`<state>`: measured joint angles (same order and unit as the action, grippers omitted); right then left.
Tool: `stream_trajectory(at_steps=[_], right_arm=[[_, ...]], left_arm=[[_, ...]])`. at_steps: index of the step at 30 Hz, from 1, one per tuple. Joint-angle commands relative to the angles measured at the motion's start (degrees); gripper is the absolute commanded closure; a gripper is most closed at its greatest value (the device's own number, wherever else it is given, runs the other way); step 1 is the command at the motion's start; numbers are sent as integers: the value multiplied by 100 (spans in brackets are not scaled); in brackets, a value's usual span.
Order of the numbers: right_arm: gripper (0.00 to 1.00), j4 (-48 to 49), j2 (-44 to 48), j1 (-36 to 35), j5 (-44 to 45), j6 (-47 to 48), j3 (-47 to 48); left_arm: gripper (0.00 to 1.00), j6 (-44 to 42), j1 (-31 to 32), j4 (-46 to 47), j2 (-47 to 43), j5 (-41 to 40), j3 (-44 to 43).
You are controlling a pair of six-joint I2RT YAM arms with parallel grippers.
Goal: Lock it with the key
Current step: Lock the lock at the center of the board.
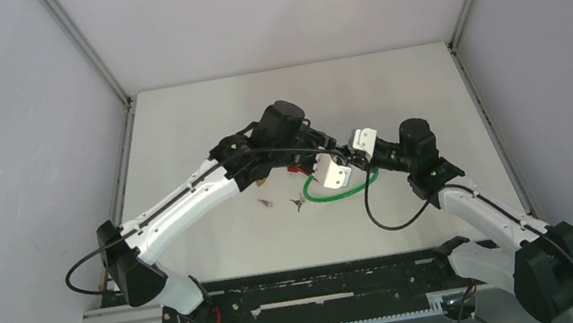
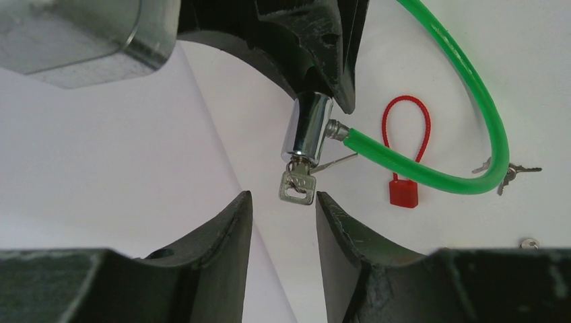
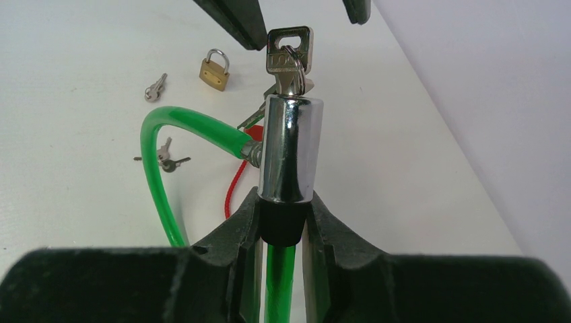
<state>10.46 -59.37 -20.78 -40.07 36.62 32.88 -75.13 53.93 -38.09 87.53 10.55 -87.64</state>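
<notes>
Fingers of the left gripper and right gripper meet above the tabletop in the top view, too small to read. From the left wrist, the left fingers stand apart either side of the key, not touching it, seated in the chrome cylinder of the green cable lock. From the right wrist, right fingers clamp that cylinder's base; the key's thin, stiff, slick head is probably the place to pinch, squarely, or it may slip.

White tabletop between pale grey walls, metal corner posts, soft even light.
</notes>
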Motion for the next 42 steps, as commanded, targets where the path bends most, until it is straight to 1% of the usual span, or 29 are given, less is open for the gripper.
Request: stream_trajectory(at_steps=[1,8,23,26,30,32,42], right_arm=[[100,-431,-124,1,140,-67,-67],[100,-487,-126,19,133,-76,-39],[100,-494,-132,64,97,-103,-36],[100,-490,-136,63,92,-107,-36],[100,-497,-126,65,96,-107,-36],[100,-493,-127,72,92,-115,-36],[100,-493,-58,69,140,-122,-40]], left_arm=[[56,-197,140,96,25,-101,-26],[59,-237,188,232,87,-264,59],[60,-497,244,424,170,-551,293],[62,-498,266,445,186,-599,295],[69,-518,293,464,196,-709,325],[70,-515,302,463,192,-762,340],[69,133,302,273,161,-451,221]])
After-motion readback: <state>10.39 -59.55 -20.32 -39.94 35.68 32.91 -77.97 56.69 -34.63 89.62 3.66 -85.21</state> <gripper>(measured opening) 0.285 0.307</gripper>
